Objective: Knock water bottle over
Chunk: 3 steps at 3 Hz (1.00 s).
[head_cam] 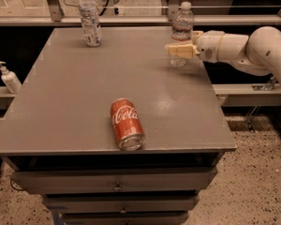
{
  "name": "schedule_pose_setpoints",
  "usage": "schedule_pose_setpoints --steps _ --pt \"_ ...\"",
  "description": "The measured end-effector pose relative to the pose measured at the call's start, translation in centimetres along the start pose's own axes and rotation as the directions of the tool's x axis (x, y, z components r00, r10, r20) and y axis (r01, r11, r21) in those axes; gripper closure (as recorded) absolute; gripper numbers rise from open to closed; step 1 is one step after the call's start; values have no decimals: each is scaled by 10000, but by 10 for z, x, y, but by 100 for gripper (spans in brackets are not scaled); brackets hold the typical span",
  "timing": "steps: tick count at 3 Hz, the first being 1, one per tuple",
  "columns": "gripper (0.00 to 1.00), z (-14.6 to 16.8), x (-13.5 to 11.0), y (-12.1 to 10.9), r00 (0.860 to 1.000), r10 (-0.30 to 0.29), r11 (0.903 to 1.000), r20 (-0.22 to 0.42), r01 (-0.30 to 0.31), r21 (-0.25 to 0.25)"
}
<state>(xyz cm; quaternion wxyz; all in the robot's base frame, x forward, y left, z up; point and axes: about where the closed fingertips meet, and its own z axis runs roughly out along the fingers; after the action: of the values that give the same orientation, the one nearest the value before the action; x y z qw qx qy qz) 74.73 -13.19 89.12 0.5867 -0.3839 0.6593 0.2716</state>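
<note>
The water bottle [182, 26] stands upright near the back right of the grey table [84, 88]. It is clear with a white cap and a narrow dark label band. My gripper [174, 50] reaches in from the right on a white arm [253, 48]. It sits at the bottle's lower body, overlapping it in view. I cannot tell whether it touches the bottle.
A second bottle [90, 18] with a tall whitish-blue label stands at the back left. A red cola can [126, 124] lies on its side near the front edge. A soap dispenser [9, 77] stands on a ledge left of the table. Drawers [117, 184] sit under the tabletop.
</note>
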Motion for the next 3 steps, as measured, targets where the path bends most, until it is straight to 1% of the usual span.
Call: schedule_pose_setpoints --steps 1,2,3 --pt "64 -3 -1 -2 9999 -114 9999 6 114 10" --pt "88 -8 -4 7 9980 -399 9989 -480 386 -285" --pt "100 -14 -6 26 9891 -823 9932 -1220 713 -921"
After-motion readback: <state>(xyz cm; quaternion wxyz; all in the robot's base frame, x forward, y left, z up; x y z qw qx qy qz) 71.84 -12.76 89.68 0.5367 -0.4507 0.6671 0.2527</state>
